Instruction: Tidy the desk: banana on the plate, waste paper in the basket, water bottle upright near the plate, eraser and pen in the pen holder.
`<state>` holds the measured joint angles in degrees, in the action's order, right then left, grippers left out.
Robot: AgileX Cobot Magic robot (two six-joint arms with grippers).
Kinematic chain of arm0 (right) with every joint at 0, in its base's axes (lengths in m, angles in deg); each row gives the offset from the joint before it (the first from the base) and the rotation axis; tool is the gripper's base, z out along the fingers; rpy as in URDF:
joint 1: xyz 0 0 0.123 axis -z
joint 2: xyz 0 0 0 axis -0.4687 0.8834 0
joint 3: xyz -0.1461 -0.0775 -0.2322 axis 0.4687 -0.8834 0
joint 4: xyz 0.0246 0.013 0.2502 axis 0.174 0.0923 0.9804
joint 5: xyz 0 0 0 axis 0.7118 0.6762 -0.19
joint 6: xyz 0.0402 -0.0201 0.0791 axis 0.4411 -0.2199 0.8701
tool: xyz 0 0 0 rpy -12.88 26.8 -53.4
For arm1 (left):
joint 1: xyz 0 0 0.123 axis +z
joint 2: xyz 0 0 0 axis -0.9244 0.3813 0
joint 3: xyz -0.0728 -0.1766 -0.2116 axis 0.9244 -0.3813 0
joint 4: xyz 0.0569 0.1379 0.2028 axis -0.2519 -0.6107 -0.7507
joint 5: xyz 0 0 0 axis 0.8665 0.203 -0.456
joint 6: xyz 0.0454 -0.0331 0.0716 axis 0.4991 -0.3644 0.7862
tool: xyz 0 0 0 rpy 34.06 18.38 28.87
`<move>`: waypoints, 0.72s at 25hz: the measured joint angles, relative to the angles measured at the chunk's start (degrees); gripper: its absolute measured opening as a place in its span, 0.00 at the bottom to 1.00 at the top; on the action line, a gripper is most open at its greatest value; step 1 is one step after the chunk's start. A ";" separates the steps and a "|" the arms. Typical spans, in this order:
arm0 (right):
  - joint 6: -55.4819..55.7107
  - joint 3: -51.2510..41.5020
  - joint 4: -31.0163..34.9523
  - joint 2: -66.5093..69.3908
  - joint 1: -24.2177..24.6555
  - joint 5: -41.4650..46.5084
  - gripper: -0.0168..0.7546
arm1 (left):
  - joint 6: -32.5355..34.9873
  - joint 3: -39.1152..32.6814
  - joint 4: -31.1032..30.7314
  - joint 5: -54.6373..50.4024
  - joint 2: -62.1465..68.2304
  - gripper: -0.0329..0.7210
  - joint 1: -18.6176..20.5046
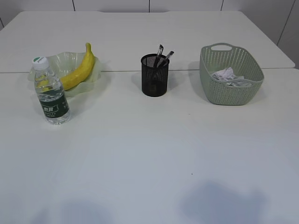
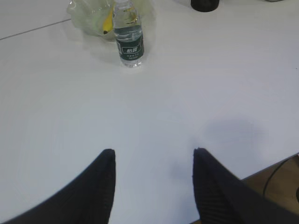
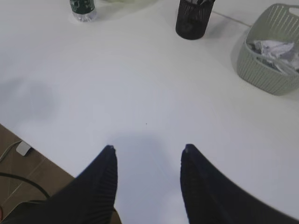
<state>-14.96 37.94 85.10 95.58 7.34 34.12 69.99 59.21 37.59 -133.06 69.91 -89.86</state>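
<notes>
White table (image 1: 149, 158) (seam across), cable (image 3: 18, 179) on brown floor (image 3: 42, 177).

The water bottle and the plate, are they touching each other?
Cannot tell. In the exterior view the water bottle overlaps the plate; no view shows a gap or contact plainly.

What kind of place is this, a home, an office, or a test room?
Probably a lab or office set up as a test desk. The plain white table bears only a few staged items: a mesh pen holder, a basket, a water bottle and a plate with a banana. Bare white wall panels stand behind, and loose cables hang below the table edge.
</notes>
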 joint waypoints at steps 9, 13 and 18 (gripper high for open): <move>1.33 -12.41 0.00 -10.73 0.00 4.18 0.46 | 0.00 -4.68 4.06 0.00 -5.35 0.56 0.00; 1.55 -13.69 0.00 -17.20 0.00 5.73 0.46 | 0.00 -10.17 5.04 0.00 -7.47 0.63 0.00; 1.64 -13.76 -0.25 -25.55 0.00 9.05 0.46 | 0.40 -13.33 6.05 -0.13 -9.35 0.68 0.00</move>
<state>-13.31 24.17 84.85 70.02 7.34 43.17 70.38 45.88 43.64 -133.19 60.56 -89.86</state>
